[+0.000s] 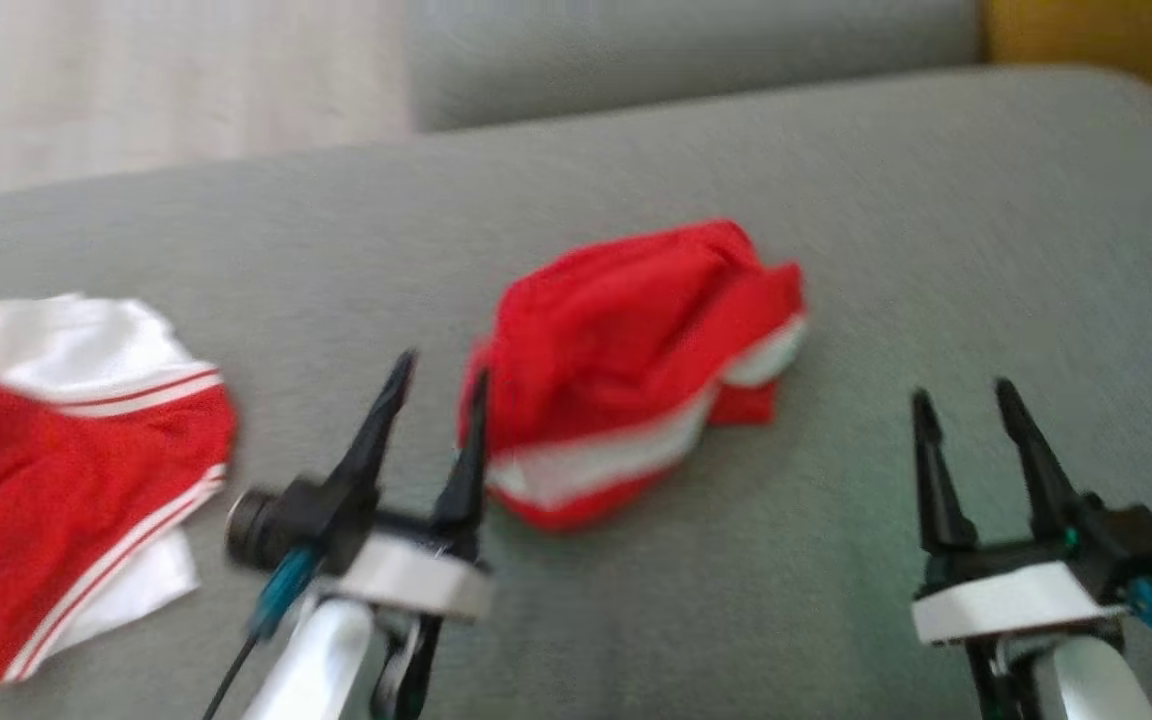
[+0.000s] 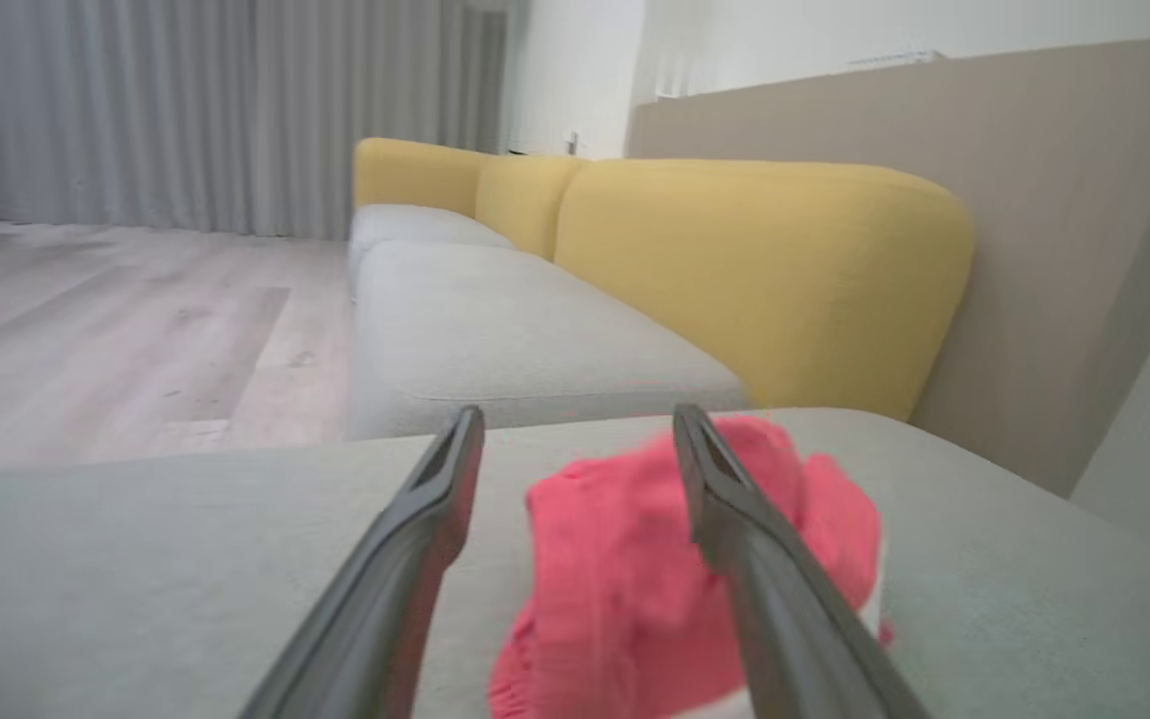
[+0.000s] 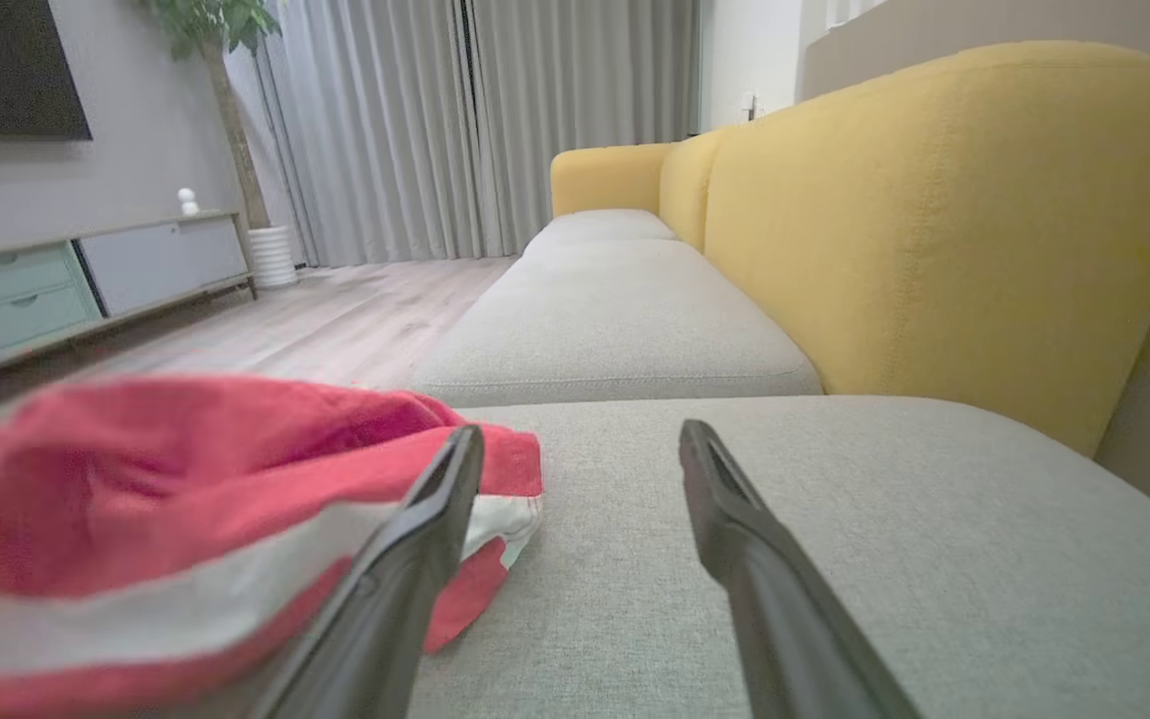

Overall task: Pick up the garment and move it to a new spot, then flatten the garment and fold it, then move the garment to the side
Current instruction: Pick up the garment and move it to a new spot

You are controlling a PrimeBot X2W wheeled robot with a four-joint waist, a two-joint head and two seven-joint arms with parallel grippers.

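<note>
Two red garments lay on the grey sofa seat (image 1: 936, 200). One flatter red and white garment (image 1: 66, 470) lay well to the left of the left gripper (image 1: 443, 365). That gripper's fingers were spread apart and held nothing. The crumpled red garment (image 1: 626, 370), with a white band along its edge, sat in a heap just to the right of those fingers, very close to the nearer fingertip. Further right, well apart from the heap, the right gripper (image 1: 963, 390) had its fingers wide open as well, with only bare seat between them. Beyond those fingers and to their right stood a yellow sofa back (image 3: 934, 220).
</note>
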